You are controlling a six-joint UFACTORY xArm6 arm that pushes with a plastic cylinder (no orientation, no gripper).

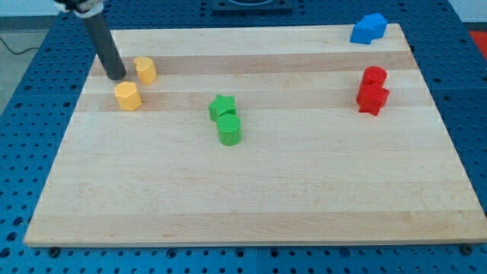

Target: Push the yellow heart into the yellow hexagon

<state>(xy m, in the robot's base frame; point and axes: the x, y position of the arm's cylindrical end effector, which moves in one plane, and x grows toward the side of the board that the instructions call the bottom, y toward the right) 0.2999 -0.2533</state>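
Note:
Two yellow blocks sit at the view's upper left of the wooden board (251,190). The upper one (145,69) looks like the yellow heart. The lower one (128,97) looks like the yellow hexagon. A small gap separates them. My tip (116,76) rests on the board just left of the heart and just above the hexagon, close to both. I cannot tell whether it touches either. The dark rod leans up towards the view's top left.
A green star (222,106) and a green cylinder (229,130) sit together near the board's middle. Two red blocks (373,88) stand together at the right. Two blue blocks lie at the top right corner. A blue perforated table surrounds the board.

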